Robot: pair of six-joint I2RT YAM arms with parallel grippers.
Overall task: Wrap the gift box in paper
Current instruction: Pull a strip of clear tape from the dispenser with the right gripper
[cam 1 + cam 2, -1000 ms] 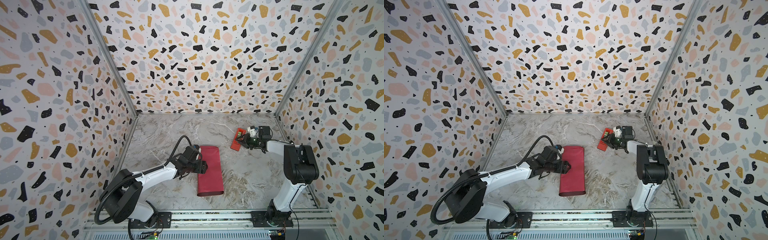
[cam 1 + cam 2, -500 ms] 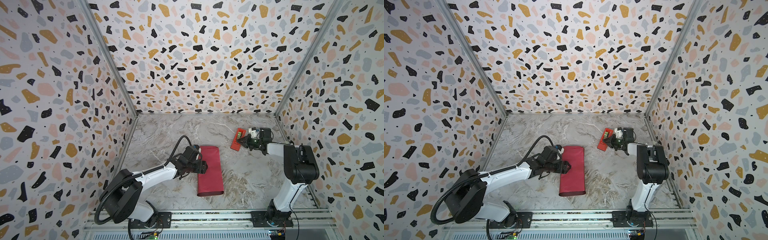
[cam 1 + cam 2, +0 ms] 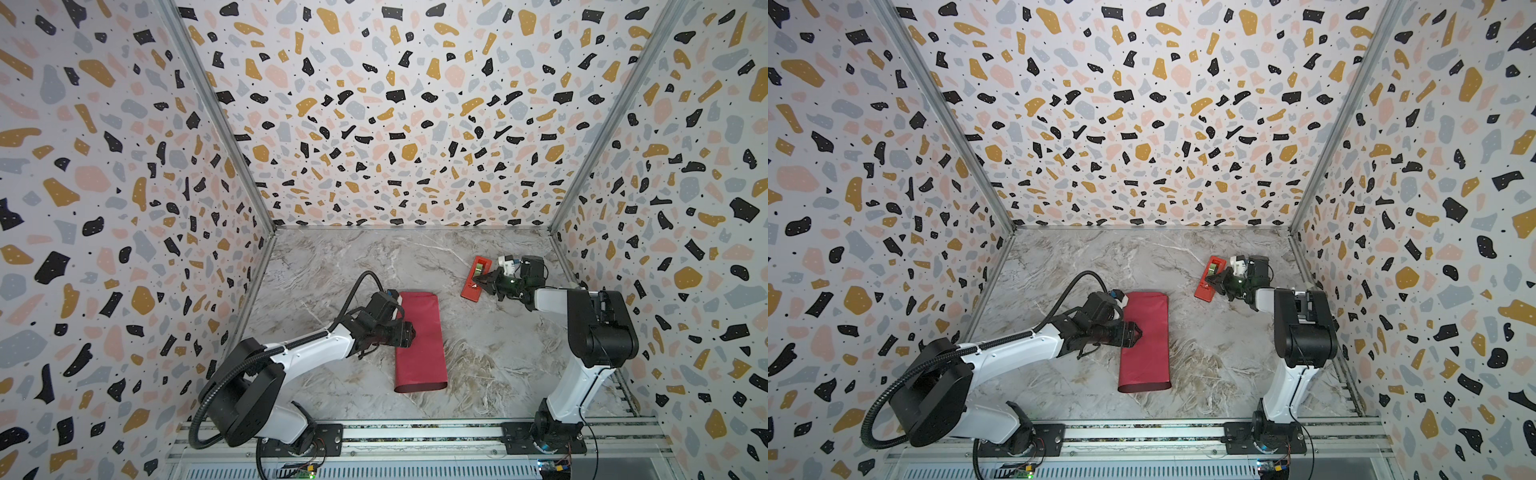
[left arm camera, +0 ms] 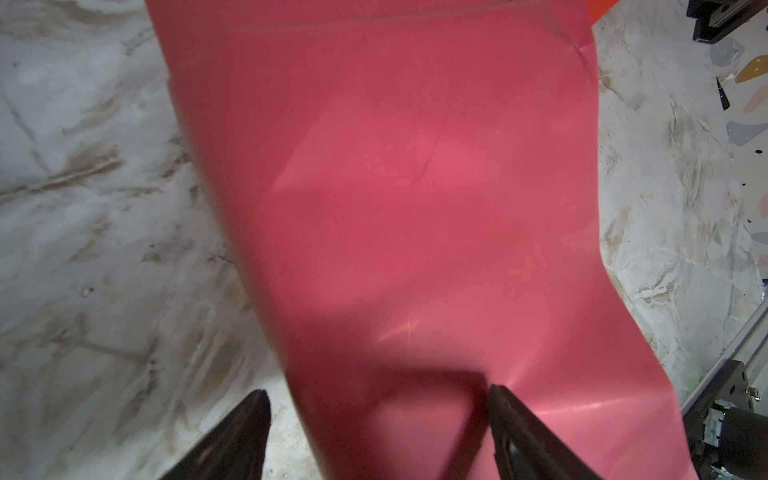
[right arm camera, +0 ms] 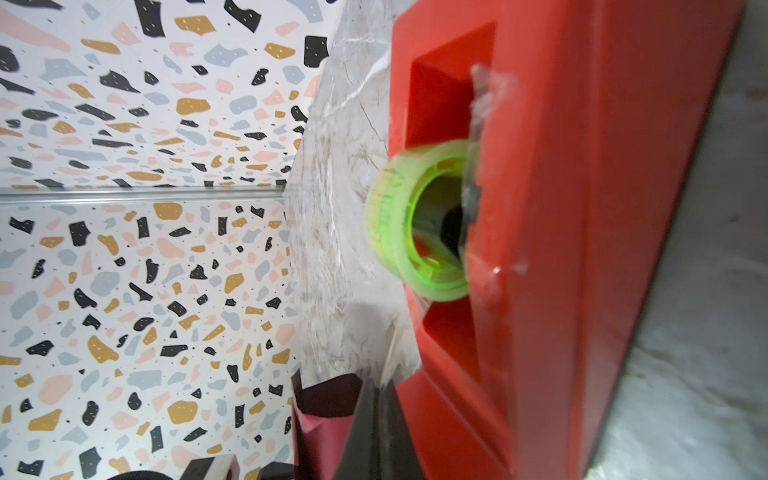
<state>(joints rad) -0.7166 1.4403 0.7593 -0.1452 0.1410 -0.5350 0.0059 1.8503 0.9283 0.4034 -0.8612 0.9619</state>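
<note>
The paper [image 3: 420,345] [image 3: 1148,353] lies mid-table as a long crimson wrap, its near end an open tube. The gift box is hidden. My left gripper [image 3: 409,334] [image 3: 1138,332] rests on the wrap's left edge. It is open, and in the left wrist view the left gripper [image 4: 376,392] straddles the paper [image 4: 415,187]. My right gripper [image 3: 478,281] [image 3: 1212,282] is at the red tape dispenser [image 3: 471,291] [image 3: 1204,291]. In the right wrist view the right gripper [image 5: 376,384] is shut on a clear tape strip [image 5: 395,357] drawn from the green roll [image 5: 386,216].
The dispenser [image 5: 582,249] lies flat at the back right, well short of the right wall. Patterned walls [image 3: 124,249] close in three sides of the marble table [image 3: 498,353]. A metal rail [image 3: 415,432] with both arm bases runs along the front edge.
My right gripper has shut at the dispenser and shifted slightly along it. The left arm and the paper have not moved.
</note>
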